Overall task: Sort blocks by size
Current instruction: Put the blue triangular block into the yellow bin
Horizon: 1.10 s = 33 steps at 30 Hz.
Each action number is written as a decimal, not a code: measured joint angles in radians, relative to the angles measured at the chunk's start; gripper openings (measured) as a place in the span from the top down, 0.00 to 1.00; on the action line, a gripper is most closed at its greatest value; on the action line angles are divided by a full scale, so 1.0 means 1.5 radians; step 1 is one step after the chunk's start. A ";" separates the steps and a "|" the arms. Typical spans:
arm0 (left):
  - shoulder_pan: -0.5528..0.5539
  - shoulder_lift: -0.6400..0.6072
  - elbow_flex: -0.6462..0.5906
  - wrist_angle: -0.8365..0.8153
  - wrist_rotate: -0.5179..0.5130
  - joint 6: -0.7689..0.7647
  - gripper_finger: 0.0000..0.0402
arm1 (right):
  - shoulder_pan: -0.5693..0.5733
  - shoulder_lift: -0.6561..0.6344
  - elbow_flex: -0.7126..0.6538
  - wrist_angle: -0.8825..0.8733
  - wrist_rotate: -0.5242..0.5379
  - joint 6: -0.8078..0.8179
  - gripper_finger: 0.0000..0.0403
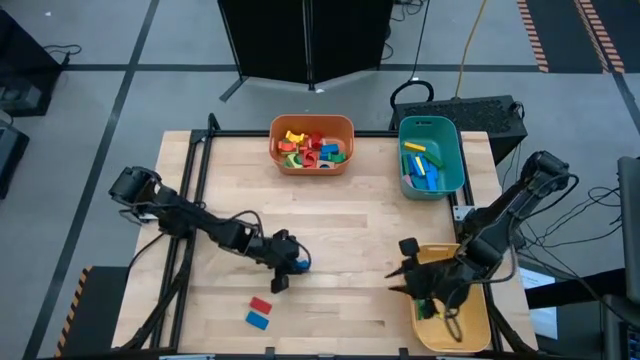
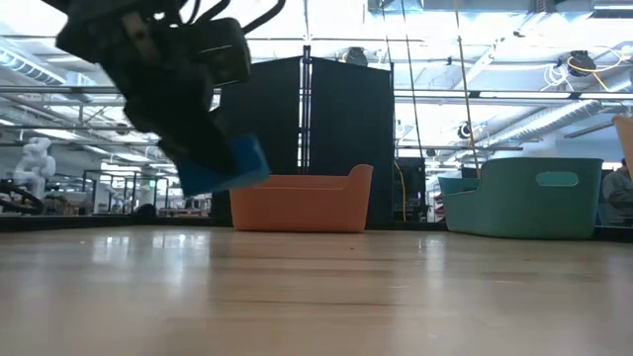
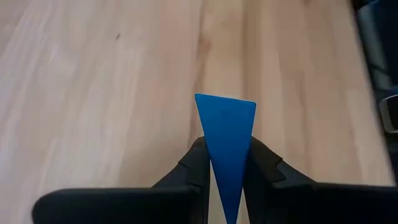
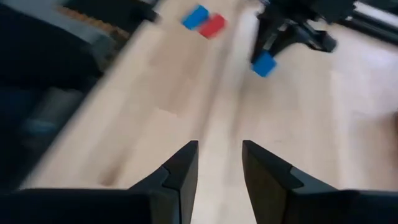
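My left gripper (image 1: 287, 264) is at the table's middle front, shut on a blue block (image 3: 225, 127), which also shows in the low view (image 2: 227, 166) and the right wrist view (image 4: 263, 63). A red block (image 1: 261, 304) and a blue block (image 1: 258, 320) lie flat on the table near its front edge, close to the left gripper. My right gripper (image 4: 219, 167) is open and empty. It stands by the left rim of the yellow bin (image 1: 474, 330) and points toward the table's left (image 1: 401, 268). My left gripper pinches the blue block by its two broad faces (image 3: 227, 163) between its two fingers. One end of the block sticks out past the fingertips (image 3: 198, 163). The fingers slant downward from above. The block is lifted clear of the table and tilted (image 2: 227, 166).
An orange bin (image 1: 345, 160) holding several mixed blocks stands at the far middle. A teal bin (image 1: 455, 150) with blue and green blocks stands at the far right. Bare wood lies between the two grippers.
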 joint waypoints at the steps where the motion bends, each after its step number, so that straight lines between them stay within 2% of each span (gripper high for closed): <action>1: 0.007 0.000 0.000 0.012 0.012 0.006 0.88 | -0.008 0.011 0.000 0.000 0.011 -0.016 0.73; 13: 0.074 0.000 0.000 0.096 0.119 0.016 0.88 | -0.113 0.134 -0.001 0.057 0.016 -0.141 0.73; 25: 0.107 0.000 0.000 0.112 0.172 0.016 0.88 | -0.188 0.238 -0.001 0.154 0.012 -0.294 0.73; 33: 0.130 0.000 0.000 0.147 0.233 0.017 0.88 | -0.223 0.282 -0.001 0.284 0.012 -0.386 0.73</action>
